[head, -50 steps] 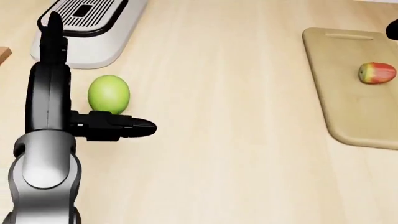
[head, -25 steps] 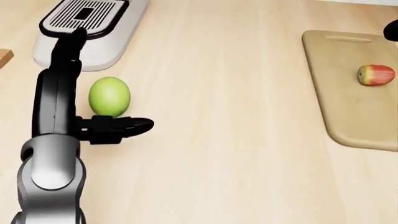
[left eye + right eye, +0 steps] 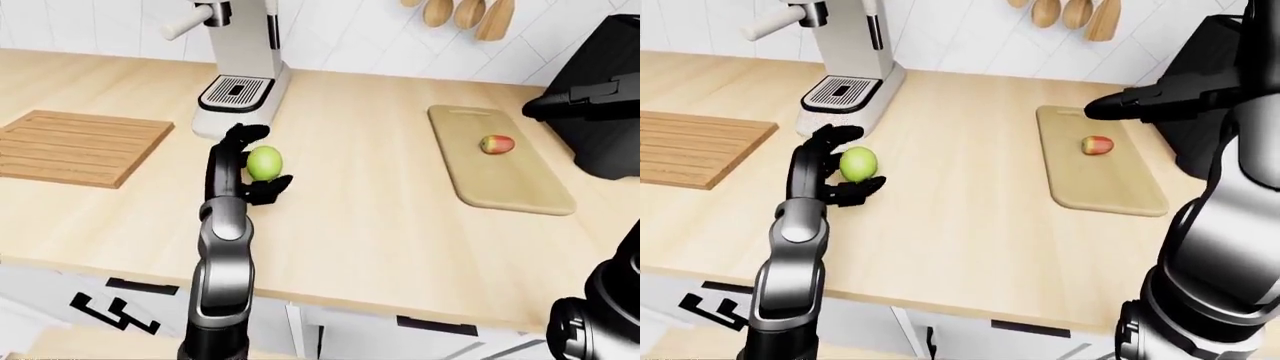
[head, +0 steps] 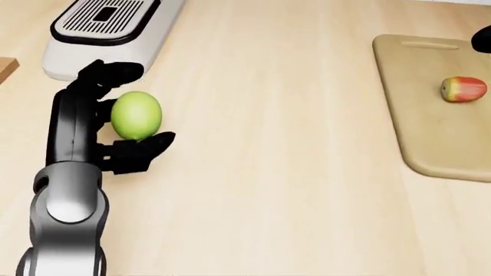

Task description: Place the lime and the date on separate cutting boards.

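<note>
Light wood made up the worktop [image 3: 350, 195], with white tiles on the wall behind it, and at the far left lay a slatted cutting board [image 3: 80, 146] with nothing on it. Next came a white coffee machine [image 3: 240, 67], and just below it the left robot hand [image 4: 115, 115] had its fingers curled round the green lime [image 4: 136, 115], one finger above it and one under it. Over on the right the small red and yellow date [image 3: 497, 144] sat on a smooth cutting board [image 3: 500, 180], and the right robot hand [image 3: 1120, 105] hung above that board's top edge with its fingers stretched out straight, grasping nothing.
</note>
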Controlling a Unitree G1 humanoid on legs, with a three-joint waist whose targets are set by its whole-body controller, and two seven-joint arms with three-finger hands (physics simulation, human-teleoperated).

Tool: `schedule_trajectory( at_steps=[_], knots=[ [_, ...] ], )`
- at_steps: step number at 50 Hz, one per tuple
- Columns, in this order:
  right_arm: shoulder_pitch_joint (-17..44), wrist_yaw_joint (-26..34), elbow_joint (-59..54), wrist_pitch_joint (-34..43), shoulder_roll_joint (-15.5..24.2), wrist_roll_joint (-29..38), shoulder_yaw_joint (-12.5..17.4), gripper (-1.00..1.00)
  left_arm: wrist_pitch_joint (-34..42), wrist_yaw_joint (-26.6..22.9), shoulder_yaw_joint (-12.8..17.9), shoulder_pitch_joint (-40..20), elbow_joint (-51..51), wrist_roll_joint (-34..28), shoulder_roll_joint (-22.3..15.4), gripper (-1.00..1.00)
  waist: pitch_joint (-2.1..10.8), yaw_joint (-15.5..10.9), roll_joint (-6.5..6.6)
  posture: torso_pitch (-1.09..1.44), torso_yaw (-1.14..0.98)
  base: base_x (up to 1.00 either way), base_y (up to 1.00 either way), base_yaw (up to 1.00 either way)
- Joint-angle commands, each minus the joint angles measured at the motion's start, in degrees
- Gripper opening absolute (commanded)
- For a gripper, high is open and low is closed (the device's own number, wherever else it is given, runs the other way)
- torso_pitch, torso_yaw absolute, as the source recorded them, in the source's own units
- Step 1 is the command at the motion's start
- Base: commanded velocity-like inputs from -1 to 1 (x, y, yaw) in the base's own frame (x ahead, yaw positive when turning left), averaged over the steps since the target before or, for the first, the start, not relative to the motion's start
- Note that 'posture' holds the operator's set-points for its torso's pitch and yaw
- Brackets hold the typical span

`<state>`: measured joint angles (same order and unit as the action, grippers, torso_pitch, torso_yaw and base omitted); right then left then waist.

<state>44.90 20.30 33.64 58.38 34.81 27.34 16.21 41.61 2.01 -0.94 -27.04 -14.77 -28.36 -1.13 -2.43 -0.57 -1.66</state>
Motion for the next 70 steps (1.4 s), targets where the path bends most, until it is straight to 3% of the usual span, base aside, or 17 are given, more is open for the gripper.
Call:
schedule_trajectory(
  at_steps=[1,7,18,21,33,41,45,46,47,48,59,62,64,65,66,68,70],
  knots=[
    [1.3,-0.6,0.8,-1.5,0.8,0.4,0.6,1.00,-2.0,0.7,0.0,-1.8,-1.9,-0.2,-0.2,0.02,1.39,0.0,-0.20,0.00,0.00,0.00,0.00,0.00],
    [1.0,-0.7,0.7,-1.9,0.6,0.4,0.8,1.00,1.2,-0.7,-0.2,-2.1,-6.5,-0.8,-0.4,-0.39,1.43,0.1,-0.13,0.00,0.00,0.00,0.00,0.00],
    [1.2,1.5,4.1,0.7,1.9,0.7,1.0,1.00,14.6,-8.8,-1.5,-6.8,-20.4,-6.2,-1.5,-0.53,1.11,0.0,-0.08,0.00,0.00,0.00,0.00,0.00],
    [0.7,1.9,5.3,1.2,1.6,0.9,0.9,1.00,18.0,-11.0,-1.7,-8.2,-23.6,-8.2,-2.1,-0.58,3.94,0.3,0.45,0.00,0.00,-0.63,0.00,0.00],
    [-1.6,3.9,11.1,4.0,1.1,2.0,1.7,1.00,21.7,-14.8,-1.2,-10.2,-28.0,-11.8,-2.6,-0.80,2.18,0.5,1.05,0.00,0.00,-0.82,0.00,0.00],
    [-9.2,1.7,18.4,3.2,-6.0,-2.4,5.1,1.00,24.9,-17.2,0.8,-12.3,-30.5,-12.3,-5.0,-0.83,2.06,1.4,2.04,0.00,0.00,-0.82,0.06,0.00],
    [-13.6,-2.4,18.1,-0.6,-8.9,-6.4,6.3,1.00,25.8,-17.4,1.3,-12.4,-31.7,-11.8,-5.7,-0.83,1.46,1.5,-0.91,0.00,0.00,-0.66,0.15,0.00],
    [-14.0,-3.3,18.0,-1.0,-8.9,-7.1,6.4,1.00,25.9,-17.3,1.4,-12.4,-31.8,-11.6,-5.8,-0.83,2.99,1.9,-4.50,0.00,0.00,-0.37,0.14,0.00],
    [-14.4,-3.9,18.0,-1.3,-9.0,-7.6,6.3,1.00,26.0,-17.3,1.5,-12.5,-31.9,-11.4,-6.0,-0.83,0.09,2.7,-1.47,0.00,0.00,-0.20,0.16,0.00],
    [-14.9,-4.8,18.0,-2.0,-9.5,-8.3,6.1,1.00,26.4,-17.4,1.7,-12.6,-32.3,-11.3,-6.3,-0.84,1.42,2.3,-2.19,0.00,0.00,0.00,0.16,0.00],
    [-17.7,-9.5,20.1,-2.9,-11.5,-15.1,6.7,1.00,25.9,-15.5,3.1,-10.9,-33.3,-7.2,-7.0,-0.95,0.51,2.3,0.46,0.00,0.00,0.00,0.44,0.00],
    [-18.6,-10.9,19.8,-3.6,-12.3,-17.1,7.4,1.00,25.3,-14.6,3.4,-10.2,-33.3,-5.9,-7.1,-0.95,0.52,2.8,2.90,0.00,0.00,0.07,0.59,0.00],
    [-19.1,-12.0,19.9,-3.7,-13.2,-19.0,8.4,1.00,24.9,-13.9,3.6,-9.6,-33.3,-4.9,-6.9,-0.95,0.90,2.8,7.23,0.00,0.00,0.23,0.54,0.00],
    [-19.3,-12.7,19.7,-3.7,-13.6,-20.1,8.9,1.00,24.9,-13.7,3.5,-9.5,-33.4,-4.6,-7.0,-0.95,-2.56,3.0,5.08,0.00,0.00,0.31,0.47,0.00],
    [-19.8,-13.3,19.7,-3.5,-13.6,-21.0,9.2,1.00,24.9,-13.5,3.5,-9.4,-33.4,-4.2,-7.1,-0.97,-2.22,2.6,3.38,0.00,0.00,0.32,0.45,0.00],
    [-20.7,-14.3,19.6,-3.7,-13.9,-23.0,9.9,1.00,25.1,-13.1,3.5,-9.3,-33.6,-3.8,-7.3,-0.98,-0.55,3.0,3.24,0.00,0.00,0.37,0.46,0.00],
    [-21.4,-15.6,19.2,-4.6,-13.9,-24.4,10.4,1.00,25.2,-12.8,3.5,-9.3,-33.6,-3.3,-7.4,-0.97,-0.85,3.1,2.32,0.00,0.00,0.46,0.46,0.00]
  ],
)
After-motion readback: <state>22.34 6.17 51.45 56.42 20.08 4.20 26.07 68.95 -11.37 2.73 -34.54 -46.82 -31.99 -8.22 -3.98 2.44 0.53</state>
